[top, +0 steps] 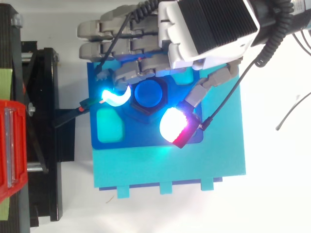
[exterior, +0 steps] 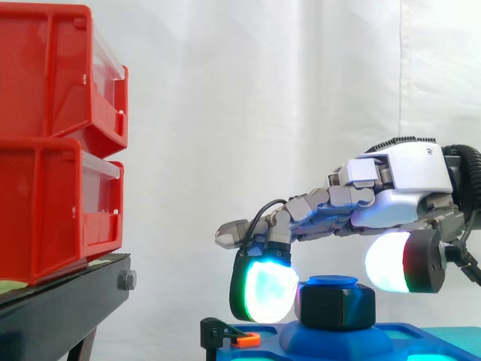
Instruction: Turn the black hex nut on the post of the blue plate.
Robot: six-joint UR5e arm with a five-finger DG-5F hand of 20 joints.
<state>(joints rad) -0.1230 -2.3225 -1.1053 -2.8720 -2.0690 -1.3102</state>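
Black hex nut (exterior: 338,304) sits on the blue post (top: 149,93), low and right of centre in the side view, on the blue plate (top: 112,136). The hand (exterior: 406,177) reaches in from the right edge. One bent finger's cyan-green pad (exterior: 267,289) hangs off the nut's left face and the white-red thumb pad (top: 172,125) off its lower-right corner, not touching it. The other fingers lie straight. Red bins (exterior: 52,150) stand at the left.

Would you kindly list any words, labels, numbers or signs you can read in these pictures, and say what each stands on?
None: no text can be read in either view.
The red bins, blue plate, nut and hand show no legible print.
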